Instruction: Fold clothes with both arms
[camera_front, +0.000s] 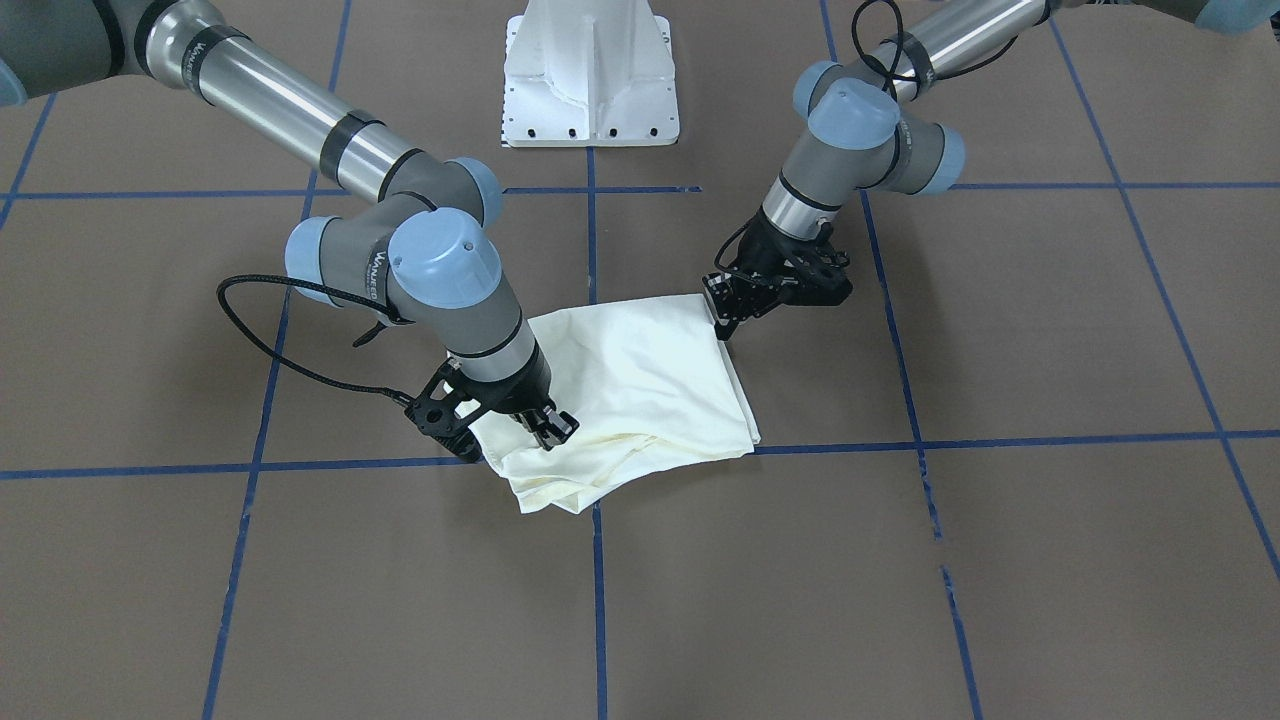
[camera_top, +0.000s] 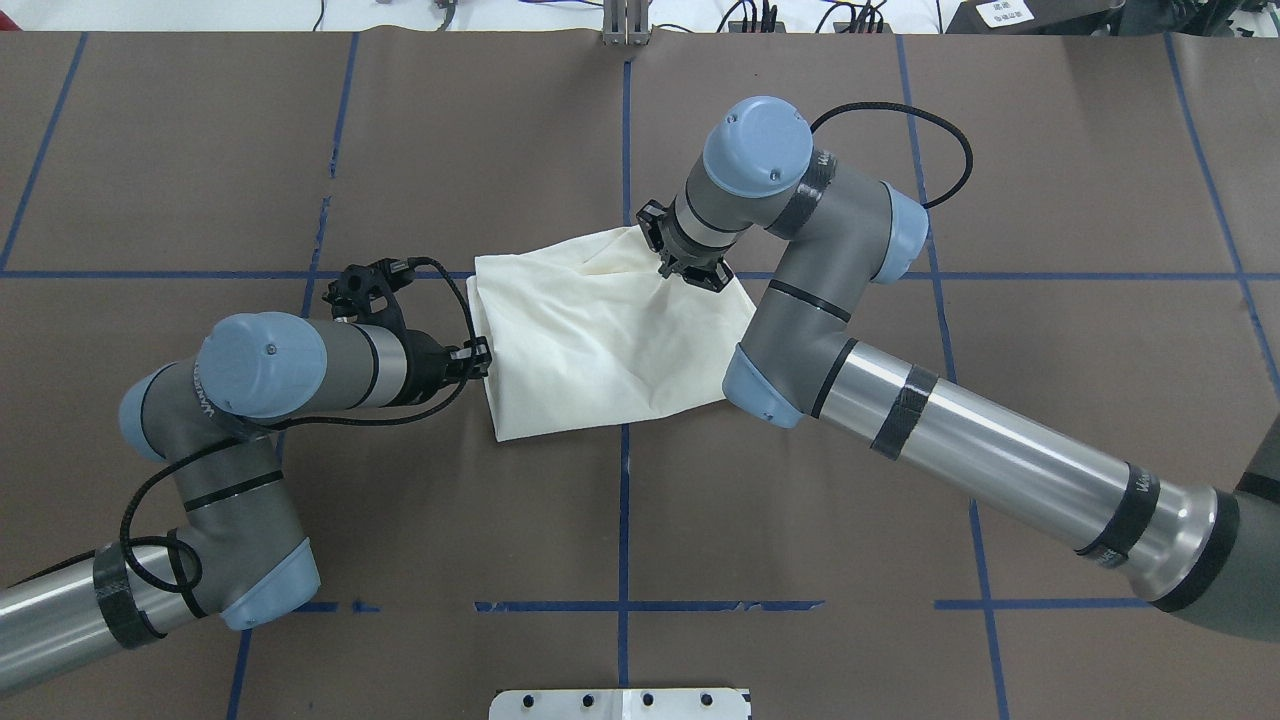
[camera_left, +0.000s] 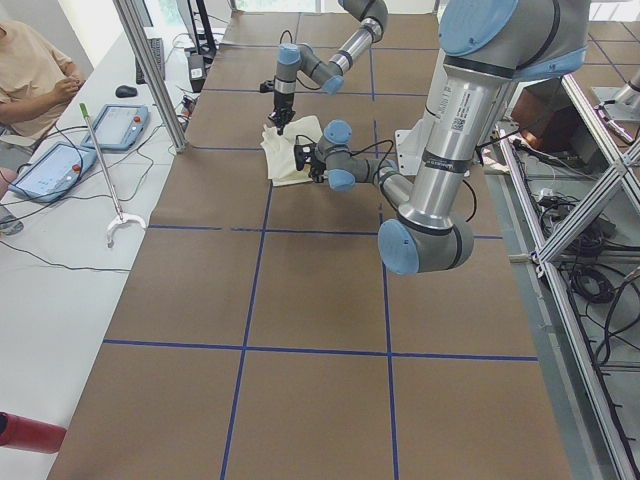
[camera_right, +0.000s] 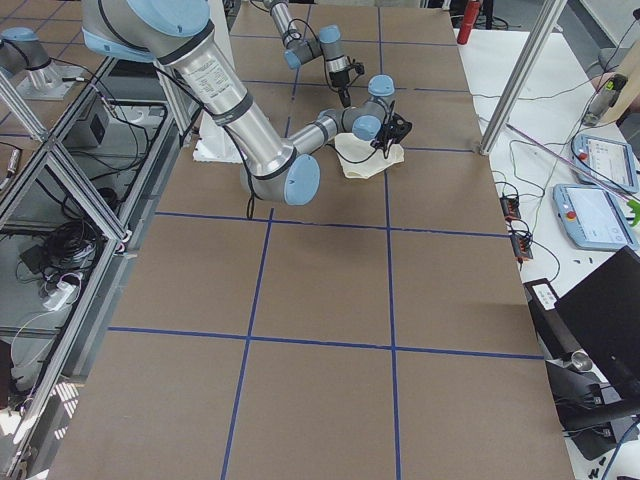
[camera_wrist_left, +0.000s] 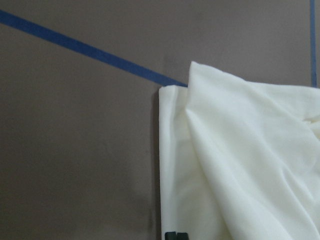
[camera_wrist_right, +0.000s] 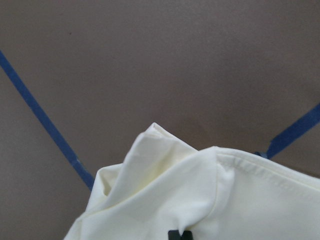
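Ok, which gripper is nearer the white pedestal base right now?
Left. The left gripper is at the shirt edge on the robot's left; the right gripper is at its far edge.

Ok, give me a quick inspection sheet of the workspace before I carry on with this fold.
surface: brown table cover with a blue tape grid, lying flat.
job's things: cream shirt folded into a compact, wrinkled rectangle mid-table, plain side up, print not visible.
clutter: nothing seen.
grippers: left pincer at the shirt's edge on the robot's left, appears shut on cloth; right pincer at the far edge, pinching cloth.
cables: left cable and right cable loop off the wrists; no snag seen.
surroundings: white pedestal; a person seated at a side bench with pendants.
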